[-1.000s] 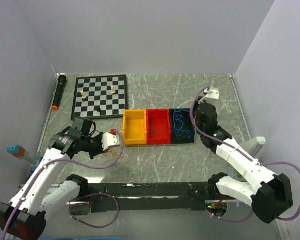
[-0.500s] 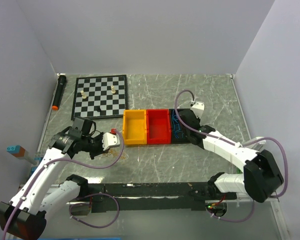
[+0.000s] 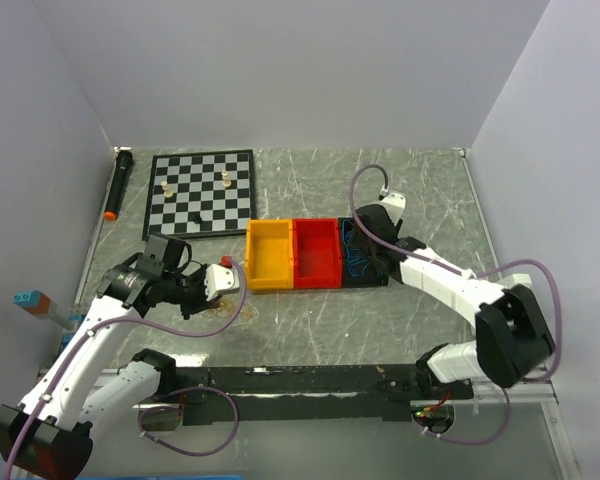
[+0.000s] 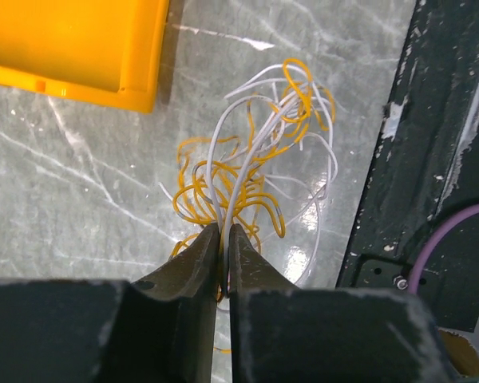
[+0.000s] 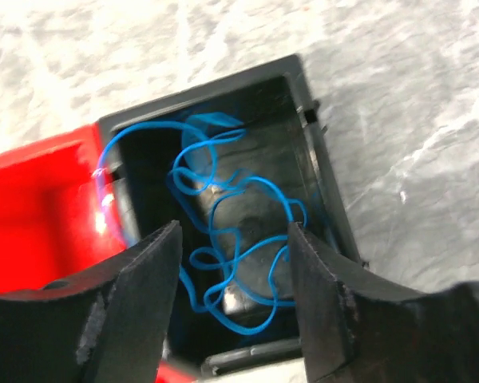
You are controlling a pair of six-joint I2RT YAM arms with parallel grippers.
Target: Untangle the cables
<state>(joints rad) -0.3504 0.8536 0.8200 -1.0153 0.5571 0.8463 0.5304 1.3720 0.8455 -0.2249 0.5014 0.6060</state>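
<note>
Left end effector (image 4: 222, 231): near-left part of desk (image 3: 310, 312), just left of yellow bin (image 3: 268, 255). Jaws clenched to a thin slit, pinching strands of white cable (image 4: 241, 171) at the tips.
White cable: long loose loops running from the left tips out over the desk. Mixed w/ yellow cable, part of one heap.
Yellow cable (image 4: 193, 199): tight curls on the desk right at the left tips, wound thru the white loops. A few loops also sit at the far end of the heap.
Heap position: bare desk btwn yellow bin's near-left corner and the black rail (image 4: 431, 159) at the near edge. Close to the bin but apart from it, not in any bin.
Right end effector (image 5: 233, 231): over black bin (image 5: 323, 175), fingers spread wide, released, nothing btwn them.
Blue cable (image 5: 211, 121): loose curls inside black bin, lying on its floor, one loop up by the wall next to red bin (image 3: 317, 252). Separate from the other two cables.
Bins: yellow, red, black in a row left to right, side by side, mid desk. Red bin's inside fully seen, empty.
Chessboard (image 3: 200, 190): far left, a few pcs on it.
Black stick w/ orange tip (image 3: 117, 185): lies left of chessboard along the desk edge.
</note>
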